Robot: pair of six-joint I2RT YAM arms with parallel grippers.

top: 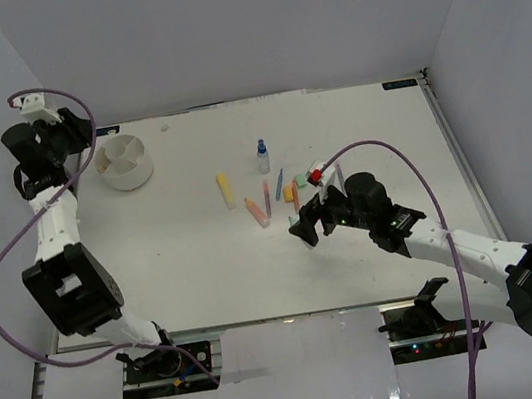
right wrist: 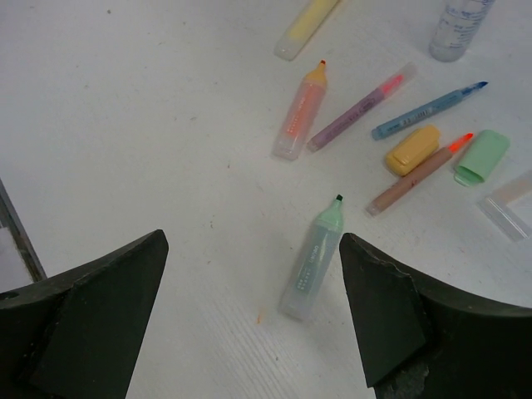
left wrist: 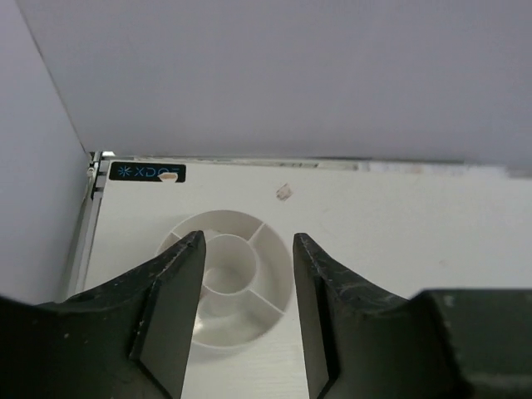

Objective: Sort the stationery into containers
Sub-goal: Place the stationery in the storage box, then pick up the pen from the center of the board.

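The right claw stands wide and holds nothing, poised above the table. A pale green marker lies beneath its gap, close to the finger on the right of the wrist view, tip pointing away from the claw. Farther ahead lie an orange-tipped marker, a pink-tipped pen, a blue pen, a yellow block and a green cap. A yellow marker and the clear bottle lie farthest out. The left claw is partly spread and empty. The white divided tub sits on the table just ahead of its fingertips, showing between them.
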